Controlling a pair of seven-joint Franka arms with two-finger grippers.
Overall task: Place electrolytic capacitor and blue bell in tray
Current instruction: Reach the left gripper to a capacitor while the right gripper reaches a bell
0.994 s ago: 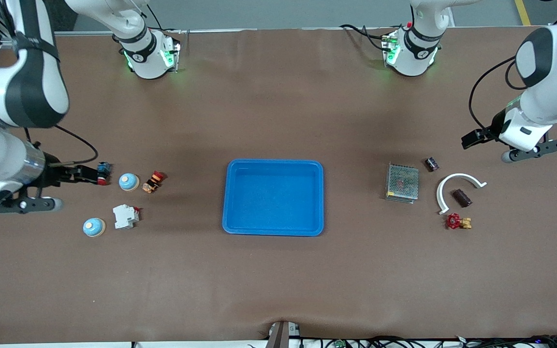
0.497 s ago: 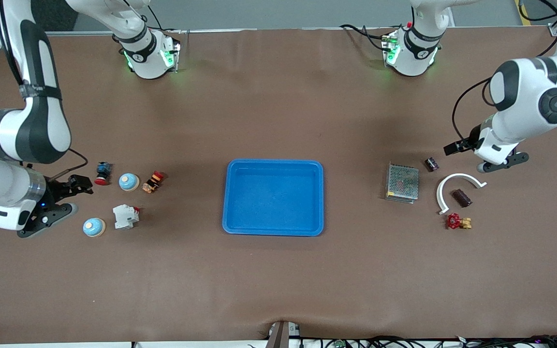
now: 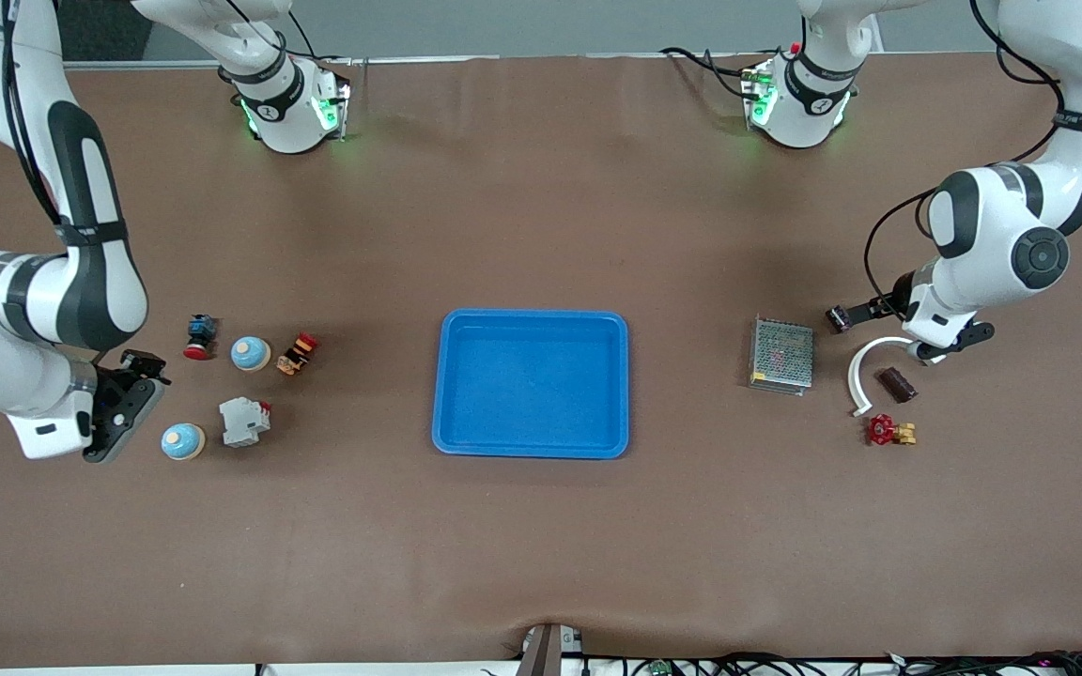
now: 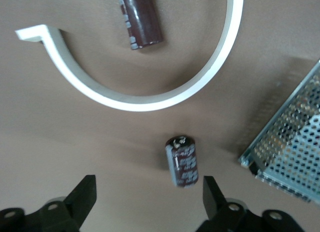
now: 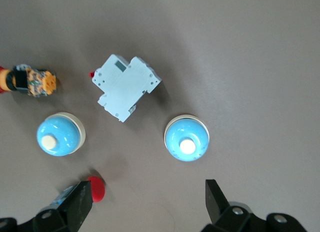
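Note:
The blue tray lies empty at the table's middle. Toward the left arm's end a small dark electrolytic capacitor lies beside a metal mesh box. A second, brown capacitor lies inside a white arc. My left gripper hangs open above the small capacitor, holding nothing. Toward the right arm's end are two blue bells, also in the right wrist view. My right gripper hovers open beside them.
A white breaker sits between the bells. A red push button and an orange switch flank the farther bell. A red valve lies nearer the front camera than the arc.
Both arms moved downward. The left gripper came over the small capacitor. The right gripper left the red button and shifted toward the nearer bell.

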